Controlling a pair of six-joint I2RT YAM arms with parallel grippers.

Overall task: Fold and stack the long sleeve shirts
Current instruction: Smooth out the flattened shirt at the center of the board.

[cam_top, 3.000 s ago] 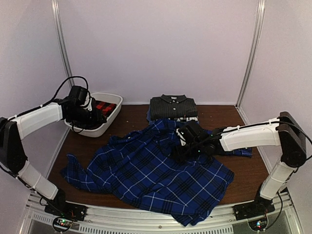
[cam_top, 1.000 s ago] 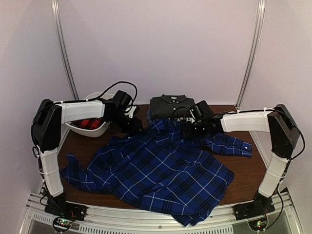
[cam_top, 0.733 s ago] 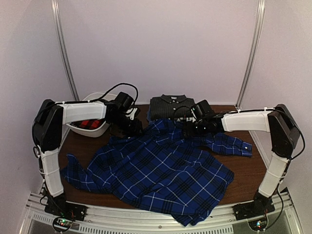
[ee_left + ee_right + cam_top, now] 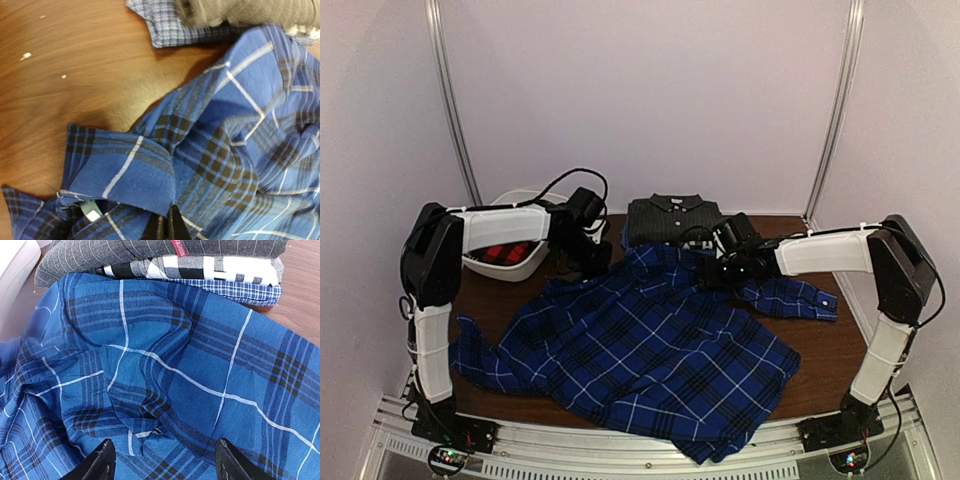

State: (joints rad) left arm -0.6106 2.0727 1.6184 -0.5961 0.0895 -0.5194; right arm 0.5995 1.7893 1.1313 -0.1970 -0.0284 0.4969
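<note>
left gripper (image 4: 167,221): closed, pinching blue shirt (image 4: 640,350) edge
right gripper (image 4: 165,462): jaws wide, holding nothing, above blue shirt
charcoal shirt (image 4: 672,218): folded, worktop (image 4: 830,350) back edge

- Blue-and-black plaid shirt (image 4: 650,340): woven cloth, matt, soft, heavily creased. The left wrist view shows a fine weave and stitched hems. A small pale label (image 4: 91,214) sits at the lower left of that view.
- Table (image 4: 75,65): brown wood grain, smooth, slight sheen, a few pale specks at upper left.
- Charcoal striped shirt (image 4: 150,252): finer matt cloth, pressed flat, top of the right wrist view.
- Tub (image 4: 515,265): white plastic, smooth, faintly glossy.
- Right arm shell (image 4: 820,255): smooth white plastic.
- Right gripper fingers (image 4: 102,462): black, matt.
- Front rail (image 4: 620,455): bare ribbed metal, dull shine.
</note>
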